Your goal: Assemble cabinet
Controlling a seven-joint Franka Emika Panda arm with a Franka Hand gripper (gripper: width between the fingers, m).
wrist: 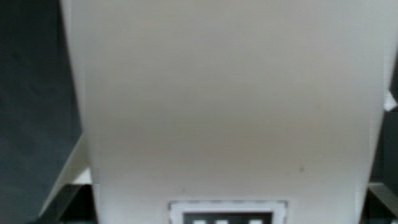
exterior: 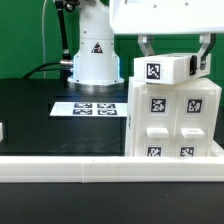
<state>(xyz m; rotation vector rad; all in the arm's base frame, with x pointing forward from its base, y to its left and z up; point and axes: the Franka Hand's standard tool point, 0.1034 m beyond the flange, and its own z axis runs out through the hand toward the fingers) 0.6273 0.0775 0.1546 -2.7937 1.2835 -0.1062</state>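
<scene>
The cabinet [exterior: 178, 115] is a tall white box with square tags and small plain blocks on its near face. It stands upright at the exterior view's right, against the white front rail. A smaller white tagged piece [exterior: 160, 70] sits on its top. My gripper [exterior: 173, 60] comes down from above, one finger on each side of that piece, closed on it. In the wrist view a broad white surface [wrist: 222, 100] fills the frame, with a tag [wrist: 228, 213] at its edge. The fingertips are mostly hidden there.
The marker board [exterior: 97, 108] lies flat on the black table to the exterior view's left of the cabinet. The arm's white base [exterior: 95, 60] stands behind it. A long white rail [exterior: 60, 166] runs along the table's front edge. A small white item [exterior: 2, 130] shows at the left edge.
</scene>
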